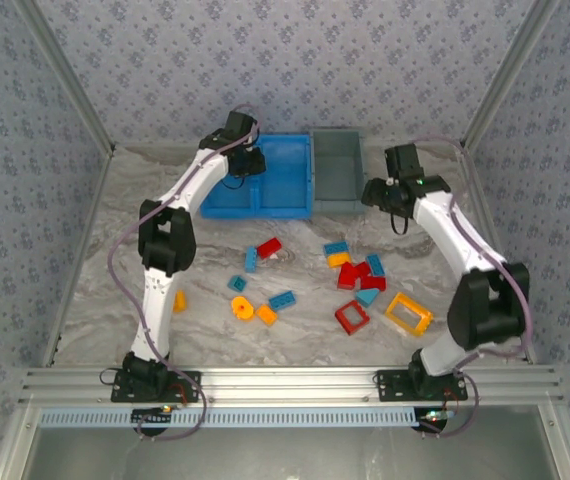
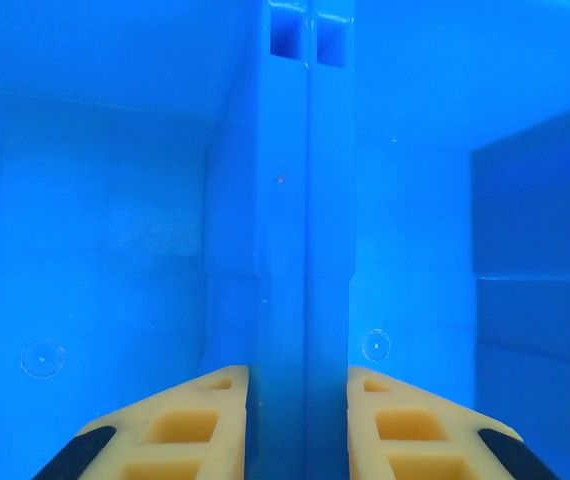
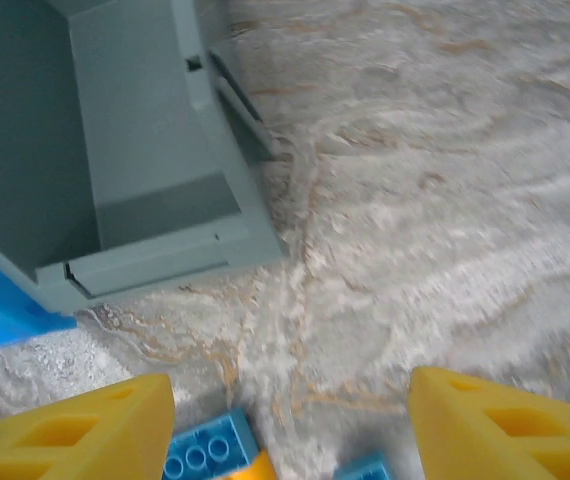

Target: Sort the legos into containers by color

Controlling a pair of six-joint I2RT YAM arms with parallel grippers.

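Note:
The legos lie loose on the table: a red brick [image 1: 269, 247], blue bricks [image 1: 282, 299], a round orange one [image 1: 242, 308], a red frame [image 1: 352, 317] and a yellow frame [image 1: 408, 313]. The containers stand at the back: two blue bins [image 1: 285, 175] and a grey bin [image 1: 337, 175]. My left gripper [image 1: 247, 162] [image 2: 298, 372] is shut on the joined wall [image 2: 305, 230] between the two blue bins. My right gripper [image 1: 385, 200] [image 3: 291, 380] hangs open and holds nothing, beside the grey bin's [image 3: 145, 150] near corner and above a blue brick [image 3: 205, 450].
Marbled cloth covers the table [image 1: 115, 290], with patterned walls on three sides. A lone orange brick [image 1: 179, 301] lies by the left arm's lower link. A cluster of red, blue and orange bricks [image 1: 357, 275] sits near the right arm.

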